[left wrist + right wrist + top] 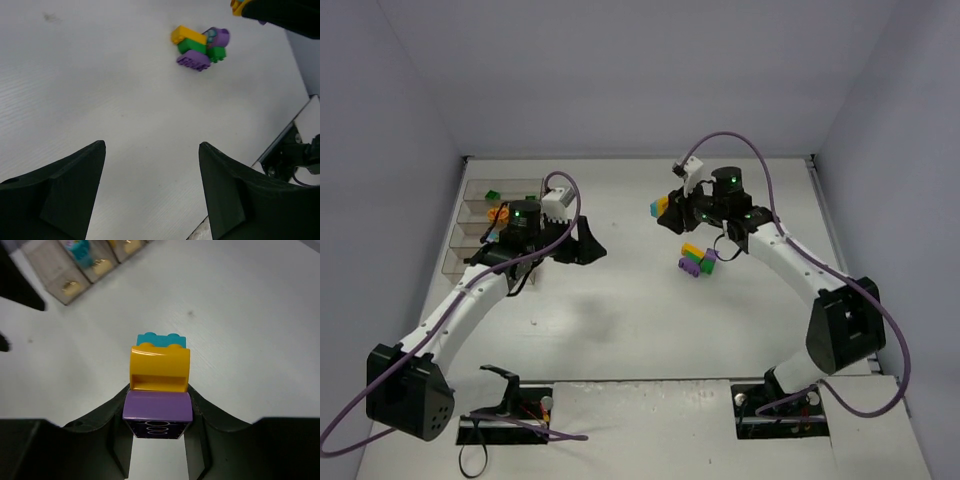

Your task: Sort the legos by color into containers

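A purple brick [157,407] sits clamped in our right claw [157,426], a yellow brick [160,365] and teal brick [161,339] stuck beyond it, likely needing separation; containers [52,270] ahead-left. Our left claw [152,146] gapes empty, loose legos [200,47] ahead.

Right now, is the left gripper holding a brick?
No: the left gripper is open, with only bare table showing between its jaws.

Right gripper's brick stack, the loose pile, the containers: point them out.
brick stack [160,370]: right wrist view, on the yellow middle brick.
loose pile [192,46]: left wrist view, on the green brick.
containers [460,262]: top external view, on the nearest end compartment.
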